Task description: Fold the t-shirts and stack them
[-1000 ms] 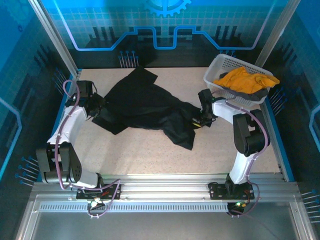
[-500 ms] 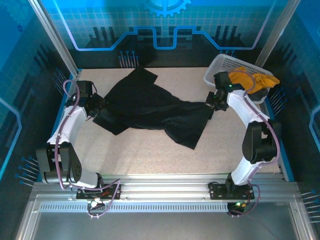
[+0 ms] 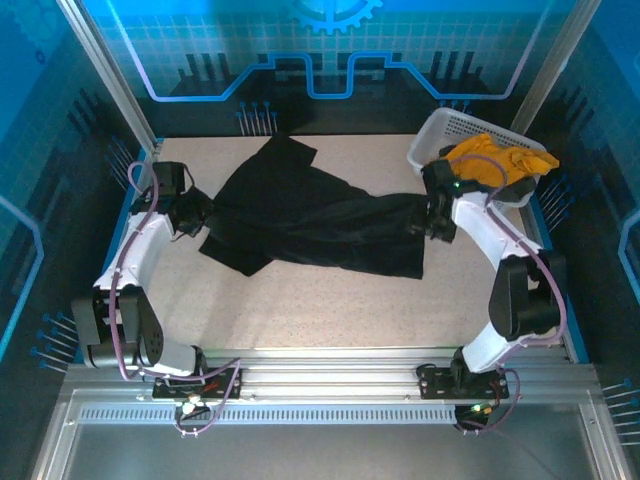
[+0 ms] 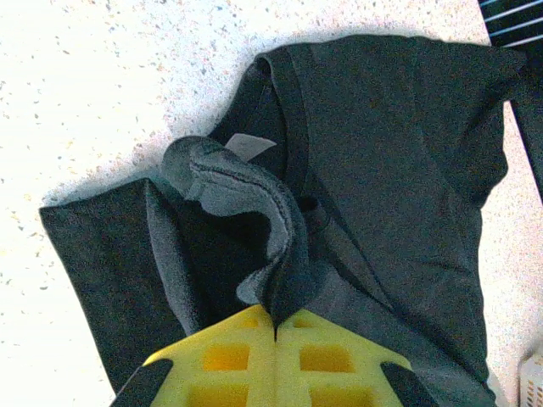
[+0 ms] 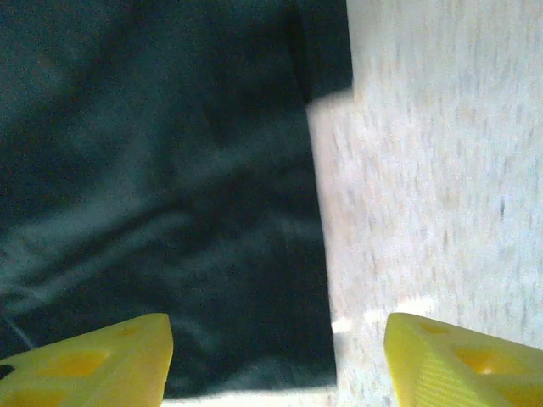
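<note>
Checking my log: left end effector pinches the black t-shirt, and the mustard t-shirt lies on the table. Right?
No. The left end effector does pinch the black t-shirt, but the mustard t-shirt lies in the white basket, as the top external view shows.

Black t-shirt (image 3: 310,220) spread, orange t-shirt (image 3: 490,162) basketed

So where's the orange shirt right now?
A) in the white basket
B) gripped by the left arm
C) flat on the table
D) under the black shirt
A: the orange t-shirt lies heaped in the white basket, while the black t-shirt is spread on the table.
</note>
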Controlling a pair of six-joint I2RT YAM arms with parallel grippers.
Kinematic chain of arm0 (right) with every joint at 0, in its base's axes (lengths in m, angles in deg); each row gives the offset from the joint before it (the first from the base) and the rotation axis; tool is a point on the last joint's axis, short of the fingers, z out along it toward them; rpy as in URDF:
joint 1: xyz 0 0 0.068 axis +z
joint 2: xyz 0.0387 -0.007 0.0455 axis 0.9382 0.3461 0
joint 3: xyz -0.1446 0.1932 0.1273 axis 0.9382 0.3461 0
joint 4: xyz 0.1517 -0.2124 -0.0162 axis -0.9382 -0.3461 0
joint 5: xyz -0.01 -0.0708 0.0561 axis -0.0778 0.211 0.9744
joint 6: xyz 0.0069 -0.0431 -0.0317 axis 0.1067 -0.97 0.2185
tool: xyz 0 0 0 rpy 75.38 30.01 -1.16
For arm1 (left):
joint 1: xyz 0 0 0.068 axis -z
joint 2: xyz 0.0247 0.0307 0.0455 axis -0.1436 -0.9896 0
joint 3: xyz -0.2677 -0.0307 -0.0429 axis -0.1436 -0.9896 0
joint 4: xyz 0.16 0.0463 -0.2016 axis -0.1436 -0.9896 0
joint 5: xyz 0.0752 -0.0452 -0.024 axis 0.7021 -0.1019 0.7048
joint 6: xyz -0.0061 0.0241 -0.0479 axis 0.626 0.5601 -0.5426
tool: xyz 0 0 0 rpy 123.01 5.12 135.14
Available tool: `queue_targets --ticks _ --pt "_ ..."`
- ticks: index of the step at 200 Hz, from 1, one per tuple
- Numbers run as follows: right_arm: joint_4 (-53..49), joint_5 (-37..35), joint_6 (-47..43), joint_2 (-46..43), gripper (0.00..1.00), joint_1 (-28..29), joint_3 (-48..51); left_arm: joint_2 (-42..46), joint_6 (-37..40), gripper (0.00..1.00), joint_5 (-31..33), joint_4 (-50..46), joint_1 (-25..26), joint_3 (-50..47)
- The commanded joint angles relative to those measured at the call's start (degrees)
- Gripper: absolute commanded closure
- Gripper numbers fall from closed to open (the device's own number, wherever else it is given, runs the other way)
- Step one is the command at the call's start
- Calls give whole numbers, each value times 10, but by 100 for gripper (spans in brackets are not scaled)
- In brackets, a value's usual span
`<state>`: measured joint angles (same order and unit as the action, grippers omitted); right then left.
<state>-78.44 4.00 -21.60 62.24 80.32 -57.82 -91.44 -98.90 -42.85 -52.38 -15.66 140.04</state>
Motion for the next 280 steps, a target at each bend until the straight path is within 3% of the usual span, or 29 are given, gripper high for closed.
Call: queue_targets --ticks 1,47,102,130,161,174,206,243,280 --pt "-18 5 48 -73 34 9 65 15 -3 100 -22 -5 -1 -13" --pt "33 76 109 -126 38 -1 185 6 -5 100 -29 5 1 -13" --pt "93 135 137 16 37 -13 159 -5 -6 100 -34 10 4 -9" --pt "92 151 159 43 46 -14 163 -6 -6 100 -33 9 4 -6" --pt "111 137 157 67 72 -15 146 -10 -8 100 -34 11 4 -5" --pt "112 128 145 79 75 -17 120 -11 -8 100 -34 11 5 -2" --pt "71 125 103 106 71 -17 38 -13 -8 100 -35 8 5 5" --pt "6 120 90 90 42 -17 33 -6 -10 100 -34 7 5 1" --pt "7 119 82 51 36 -21 68 4 -16 100 -37 9 5 -14"
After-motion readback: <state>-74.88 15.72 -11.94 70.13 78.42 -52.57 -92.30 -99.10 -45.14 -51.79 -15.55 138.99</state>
